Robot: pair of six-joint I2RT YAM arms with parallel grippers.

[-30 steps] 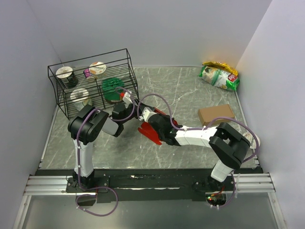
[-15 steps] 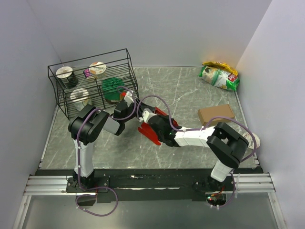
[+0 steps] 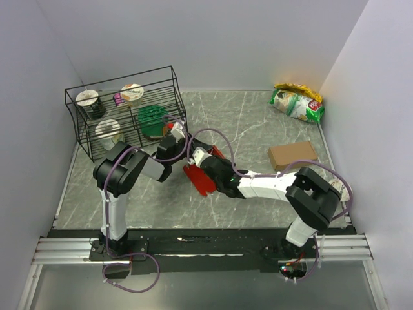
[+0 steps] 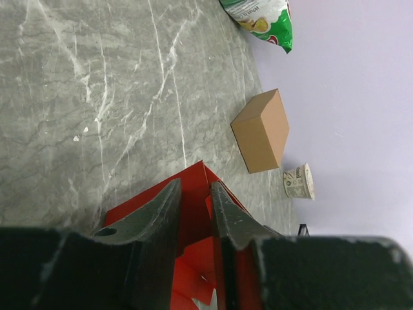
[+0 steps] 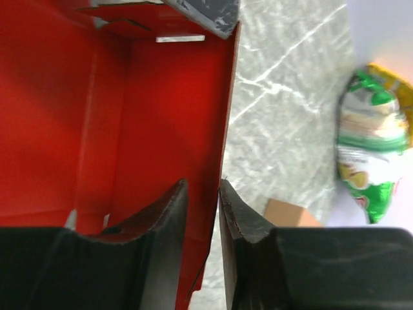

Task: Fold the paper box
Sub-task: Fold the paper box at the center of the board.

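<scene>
Compared with a second ago, the paper box (image 3: 199,179) sits a touch further left on the surface (image 3: 245,123) and its red panels stand more upright. The left arm (image 3: 119,171) has swung its wrist in closer over the box's far left corner, and the right arm (image 3: 271,184) has hardly moved. The right tool (image 5: 203,187), pinched shut a second ago, has let its fingers part to a slim gap. It straddles the top edge of one upright red wall without pressing on it, and the box's red inside fills the view to its left. The left tool (image 4: 195,187) has drawn in from a wider spread to a narrow gap and is not closed down. Red card shows between and beyond its fingers, and the pointed corner of a flap juts out past the tips. Whether the pads actually bear on the card cannot be told. The box is left of the middle of the surface, just off the near right corner of the wire basket (image 3: 129,77), so the left wrist works close against that corner. Beyond and to the right of the box, bare surface runs toward the brown cardboard box (image 3: 292,155) and, further back in the right corner, the snack bag (image 3: 297,103). A paper cup (image 4: 299,182) lies at the right wall past the cardboard box. A strip of bare surface runs between the box and the near edge. Walls close off the left, back and right sides.
</scene>
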